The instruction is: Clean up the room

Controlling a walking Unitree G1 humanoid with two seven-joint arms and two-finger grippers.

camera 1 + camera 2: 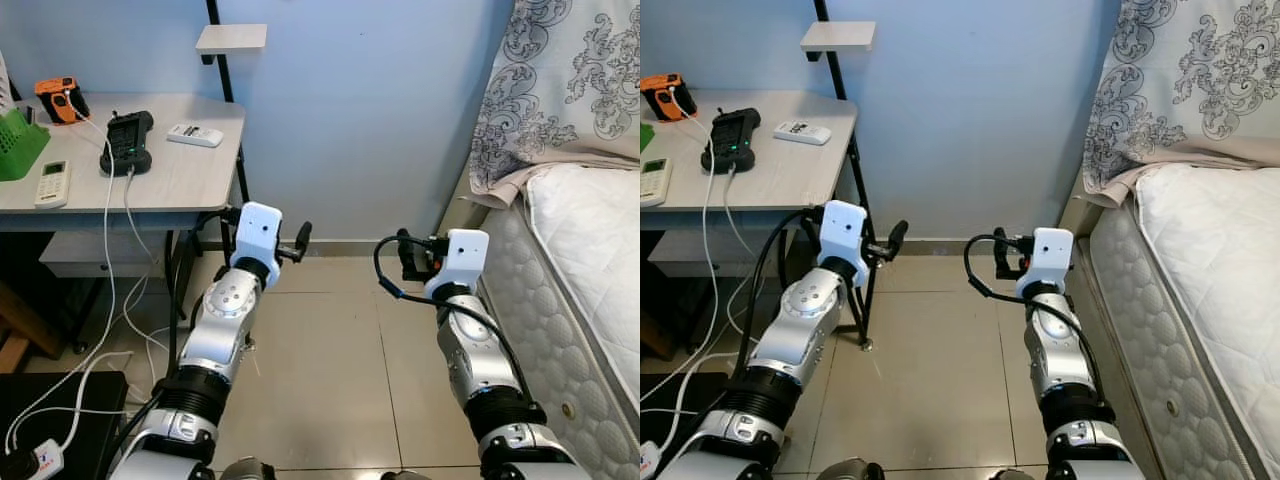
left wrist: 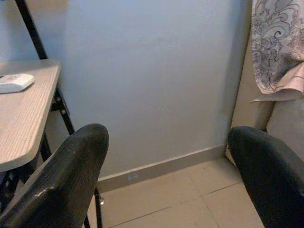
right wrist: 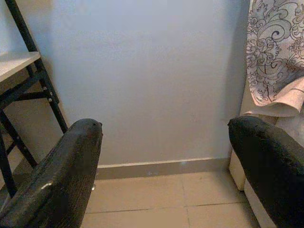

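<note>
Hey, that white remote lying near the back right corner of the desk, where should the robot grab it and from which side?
Grip the white remote across its narrow width, near the middle, coming down from above with the left gripper. It lies flat on the desk, so only its long edges offer opposing faces.

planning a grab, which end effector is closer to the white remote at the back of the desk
Left. The left end effector is raised just off the desk's right edge, higher than the white remote. The right end effector is raised further right, beside the bed.
</note>
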